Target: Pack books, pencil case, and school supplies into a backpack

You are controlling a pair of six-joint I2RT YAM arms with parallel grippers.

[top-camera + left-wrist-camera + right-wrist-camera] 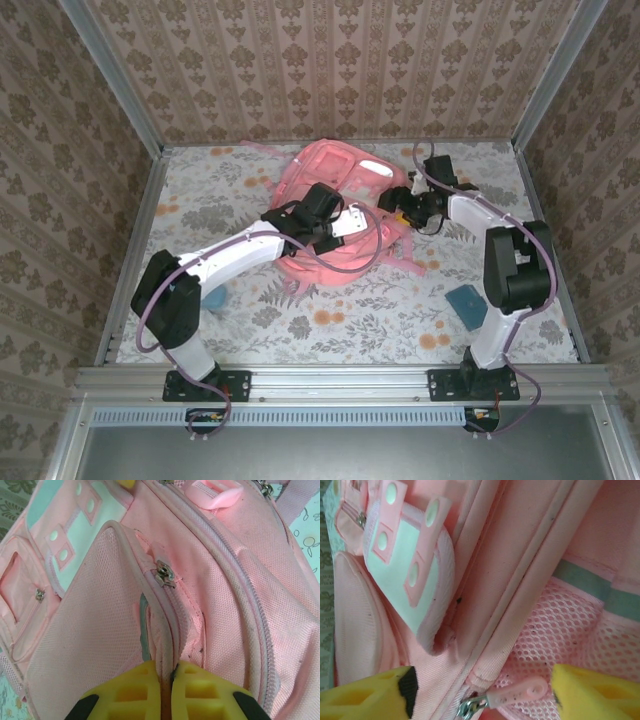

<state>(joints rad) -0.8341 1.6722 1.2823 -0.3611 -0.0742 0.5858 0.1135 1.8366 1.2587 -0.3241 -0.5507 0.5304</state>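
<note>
Top view: one backpack [335,165] is lying far-centre on the table [330,330]. The left arm [250,248] and right arm [480,215] are both reaching onto it from opposite sides. Two supplies are sitting out on the table, well apart. One is a teal flat square [467,305] near the right arm's base, the other a light-blue item [216,298] partly tucked under the left arm. This view isn't showing finger state for either arm.

Left wrist: the left gripper [171,690] is pinching tight on a backpack seam edge, with pink fabric sandwiched between the yellow pads. Several metal sliders are showing here. One zipper slider [164,573] is sitting on that seam above the pinch, and a second slider [40,595] is on the small pocket at left.

Right wrist: the right gripper [480,695] is standing wide apart and gripping nothing. One pink pull tab [517,694] is lying between the fingers, its tip near the right-hand pad. I cannot tell if it is touching. This view is also looking at the outside of the backpack: one mesh pocket [555,630], one white patch [420,587].
</note>
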